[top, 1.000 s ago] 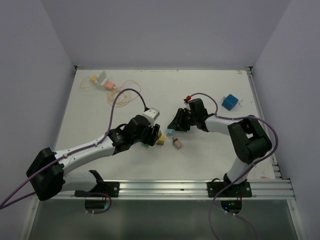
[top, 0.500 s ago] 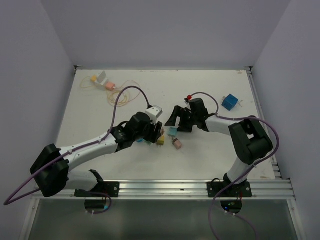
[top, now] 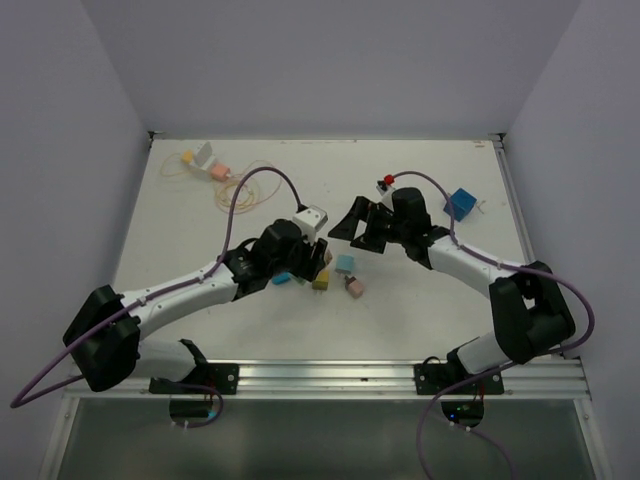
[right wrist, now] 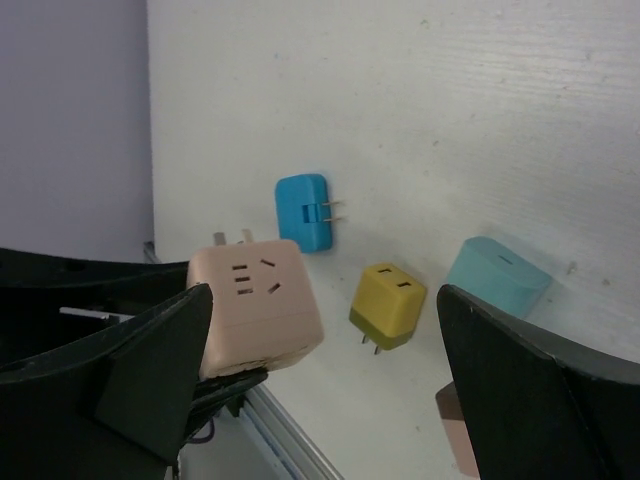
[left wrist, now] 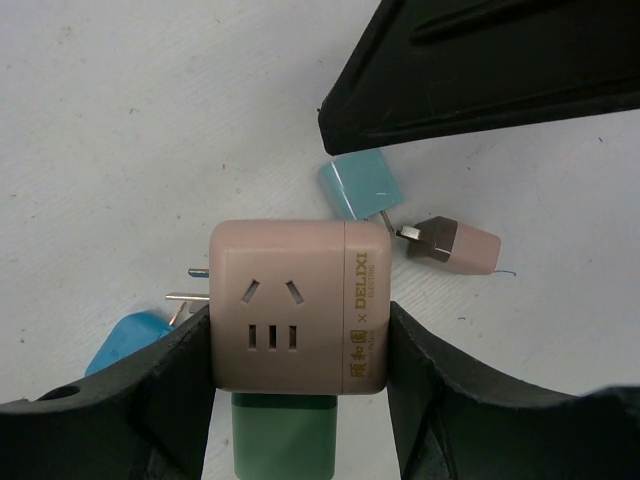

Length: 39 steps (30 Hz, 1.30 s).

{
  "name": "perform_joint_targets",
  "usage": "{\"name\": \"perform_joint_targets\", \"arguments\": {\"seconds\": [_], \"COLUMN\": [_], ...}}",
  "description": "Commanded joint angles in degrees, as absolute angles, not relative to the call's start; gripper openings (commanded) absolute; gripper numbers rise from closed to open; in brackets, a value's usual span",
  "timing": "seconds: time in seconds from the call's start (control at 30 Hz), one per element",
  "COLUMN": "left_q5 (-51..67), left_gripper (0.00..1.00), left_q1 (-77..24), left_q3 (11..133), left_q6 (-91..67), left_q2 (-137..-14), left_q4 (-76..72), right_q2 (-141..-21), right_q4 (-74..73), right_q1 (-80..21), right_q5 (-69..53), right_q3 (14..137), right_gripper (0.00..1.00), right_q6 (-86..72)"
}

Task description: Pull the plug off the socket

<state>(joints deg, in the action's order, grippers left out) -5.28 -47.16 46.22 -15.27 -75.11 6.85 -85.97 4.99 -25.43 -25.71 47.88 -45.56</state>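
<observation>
Socket cube (left wrist: 290, 300) is pinched across its sides by left gripper (left wrist: 300, 345), centre of the left wrist frame. It looks held clear of the table (top: 190, 230).

Right gripper (right wrist: 322, 292) is spread wide with nothing in it, hovering just upper right of the cube in the top view.

Loose on the table:
- teal plug (left wrist: 358, 185), above the cube
- pink-brown plug (left wrist: 458, 245), to its right
- blue plug (left wrist: 125, 348), lower left
- yellow plug (right wrist: 388, 305), mid-frame in the right wrist view

Green plug (left wrist: 280, 440) sits flush against the cube's bottom edge in the left wrist frame, between the left fingers. It looks seated, but I can't confirm; the right wrist view doesn't show it. If so, that's the one remaining.

Suggested approach:
- Roll the left wrist to turn the green face out toward the right arm, since the left fingers box it in.
- Close the right gripper on the plug body only, not the cube.
- Pull straight along the prongs, no twist.
- Left needs a firm squeeze so the cube doesn't slip or cock in the pads.
- Watch for finger clash; the grippers are near each other.
</observation>
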Motion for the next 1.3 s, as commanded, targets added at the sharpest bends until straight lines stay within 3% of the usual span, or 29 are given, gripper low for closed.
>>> {"name": "perform_joint_targets", "arguments": {"seconds": [0.0, 0.53, 0.73, 0.83, 1.07, 1.1, 1.17, 1.27], "left_q5": [-5.62, -3.52, -1.67, -1.58, -3.77, -4.04, -4.04, -3.69], "left_gripper": [0.0, 0.0, 0.0, 0.0, 0.0, 0.04, 0.28, 0.62], "left_q1": [-46.67, -46.67, -46.67, -46.76, -46.67, -46.58, -46.5, -46.06], "left_q3": [50.09, 55.11, 55.72, 55.11, 54.93, 54.76, 54.93, 54.84], "left_q6": [-13.71, -13.1, -13.71, -14.5, -15.47, -15.82, -16.08, -16.17], "left_q2": [-75.41, -78.66, -78.58, -78.4, -78.31, -78.05, -77.96, -77.26], "left_q4": [1.58, -2.81, -3.95, -4.39, -3.69, -3.43, -3.17, -2.11], "right_q2": [-83.41, -81.91, -82.44, -82.62, -81.04, -80.86, -80.51, -80.33], "right_q4": [9.05, 16.87, 18.1, 19.07, 17.05, 16.62, 15.39, 14.33], "right_q1": [-25.4, -27.33, -27.33, -27.33, -27.25, -27.33, -27.33, -27.33], "right_q5": [-30.76, -34.01, -34.27, -34.89, -34.37, -34.28, -33.93, -33.66], "right_q3": [46.5, 43.95, 43.33, 43.33, 43.33, 43.33, 43.5, 43.86], "right_gripper": [0.99, 0.99, 0.91, 0.73, 0.12, 0.08, 0.0, 0.0], "right_q6": [-49.29, -53.61, -53.7, -54.05, -51.95, -51.77, -50.63, -49.93]}}
